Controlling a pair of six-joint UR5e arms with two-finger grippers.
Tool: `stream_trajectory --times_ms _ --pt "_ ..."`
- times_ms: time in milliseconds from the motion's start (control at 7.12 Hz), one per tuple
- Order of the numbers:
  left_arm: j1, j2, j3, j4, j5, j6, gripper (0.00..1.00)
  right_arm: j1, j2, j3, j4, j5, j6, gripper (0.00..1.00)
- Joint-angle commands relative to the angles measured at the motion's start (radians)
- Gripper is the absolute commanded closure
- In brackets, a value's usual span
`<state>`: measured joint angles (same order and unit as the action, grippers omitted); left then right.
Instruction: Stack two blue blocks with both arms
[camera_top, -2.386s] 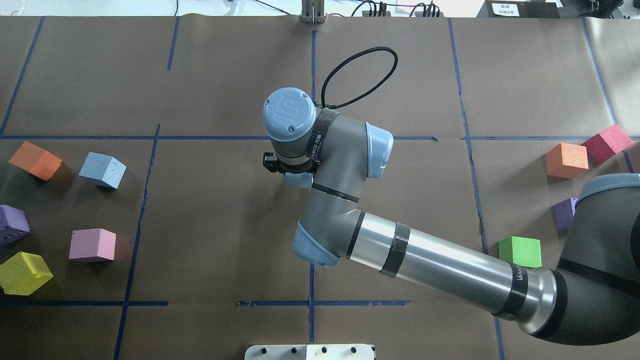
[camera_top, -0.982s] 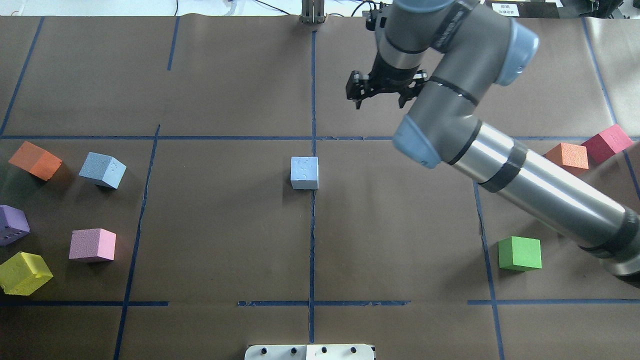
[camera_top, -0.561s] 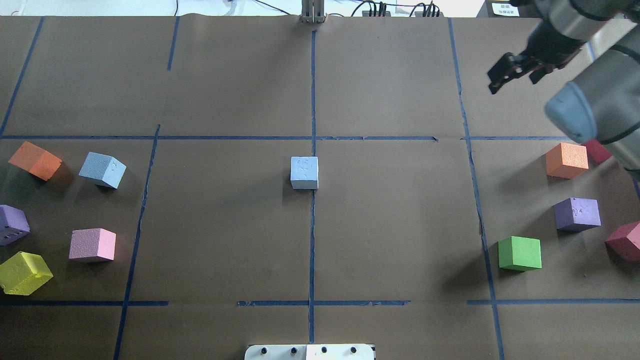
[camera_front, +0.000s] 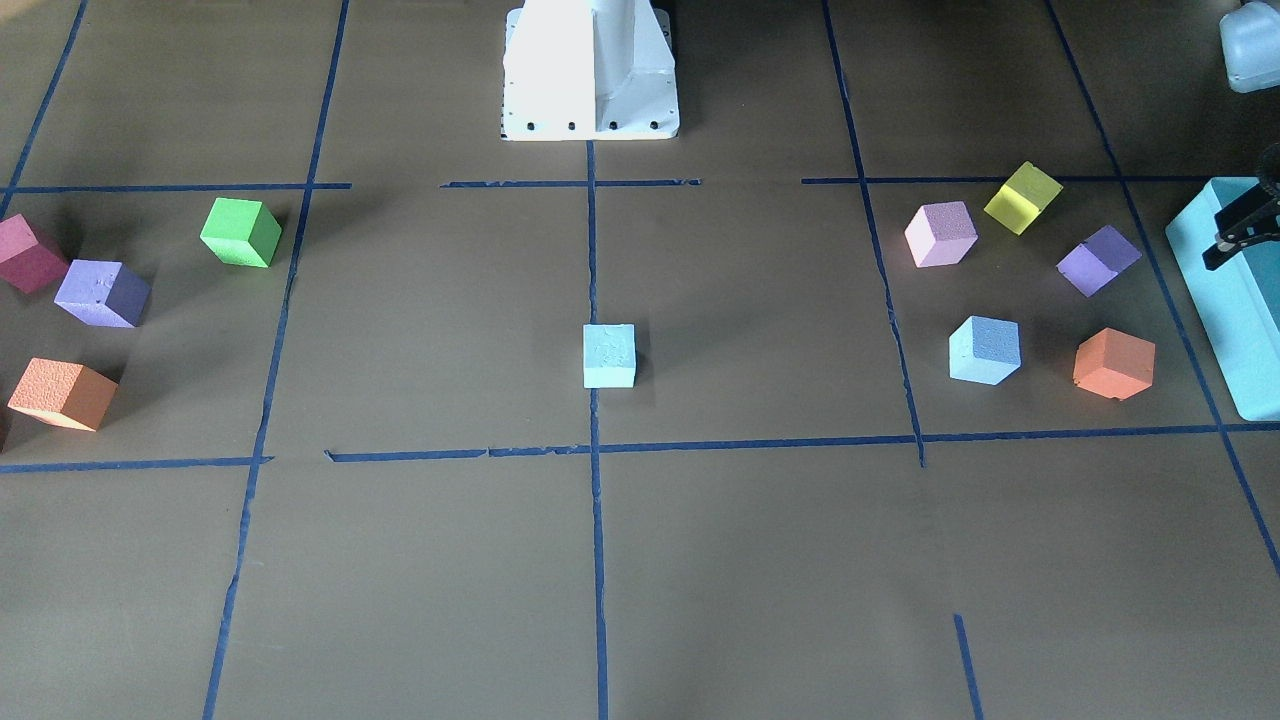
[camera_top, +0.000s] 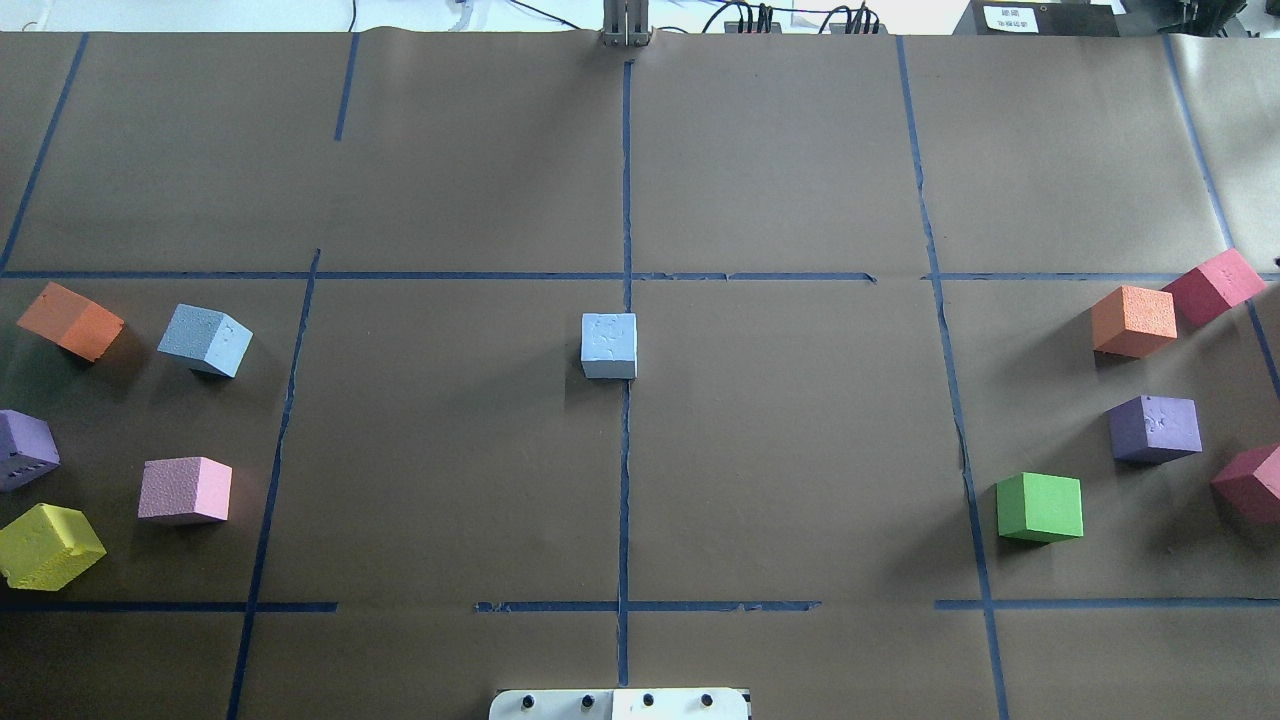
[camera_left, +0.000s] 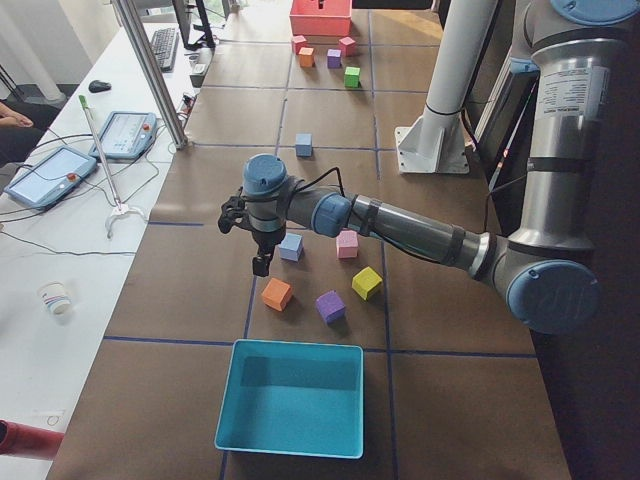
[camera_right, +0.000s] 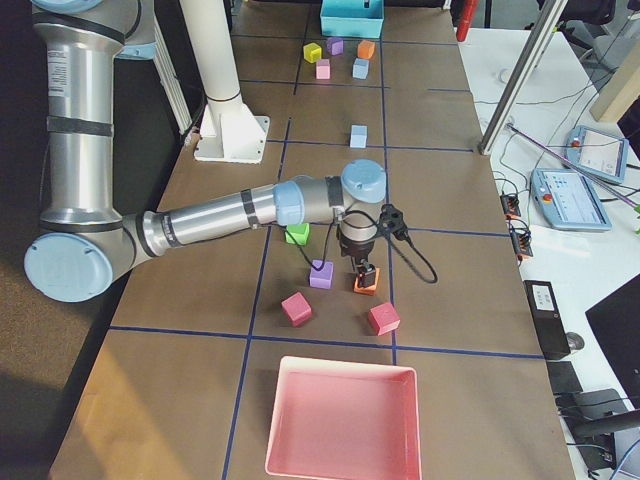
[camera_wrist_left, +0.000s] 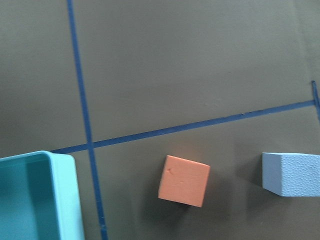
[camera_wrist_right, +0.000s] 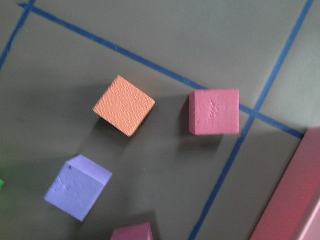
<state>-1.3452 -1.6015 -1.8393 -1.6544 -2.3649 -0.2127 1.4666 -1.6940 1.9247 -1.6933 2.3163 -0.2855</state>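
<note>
Front view: the middle blue block (camera_front: 609, 355) sits alone on the tape line (camera_front: 592, 250) in the centre of the frame. The side blue block (camera_front: 985, 350) sits over to the right, near an orange block (camera_front: 1114, 363) but not touching it. At the right edge a black bit of my left pincer (camera_front: 1238, 228) pokes in over the teal box (camera_front: 1225, 330). I cannot tell if it is spread or pressed together.

Top view: the two blue blocks lie well apart, one in the centre and one at the far left.

Left side view: my left pincer points down in the middle of the frame, near the side blue block.

Right side view: my right pincer (camera_right: 365, 272) points down over a second orange block (camera_right: 366, 287) in the middle of the frame — spread or pressed together, I cannot tell.

Left wrist view: the orange block is low in the middle, the side blue block at the right edge, the teal box in the lower left corner.

Right wrist view: the second orange block is at the upper left, with a pink block (camera_wrist_right: 214, 111) beside it and a purple block (camera_wrist_right: 77, 187) at the lower left.
</note>
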Motion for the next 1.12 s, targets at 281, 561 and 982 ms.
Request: stream_trajectory --times_ms 281,561,982 --pt "0.324 -0.009 0.028 -0.286 0.206 -0.47 0.0 0.054 -0.144 0.0 0.098 0.003 -0.034 0.0" --pt "0.389 -0.032 0.098 -0.356 0.259 -0.496 0.0 0.054 -0.145 -0.001 0.098 0.003 -0.032 0.0" --pt "0.437 -0.081 0.167 -0.398 0.26 -0.494 0.0 0.054 -0.147 -0.001 0.098 0.003 -0.034 0.0"
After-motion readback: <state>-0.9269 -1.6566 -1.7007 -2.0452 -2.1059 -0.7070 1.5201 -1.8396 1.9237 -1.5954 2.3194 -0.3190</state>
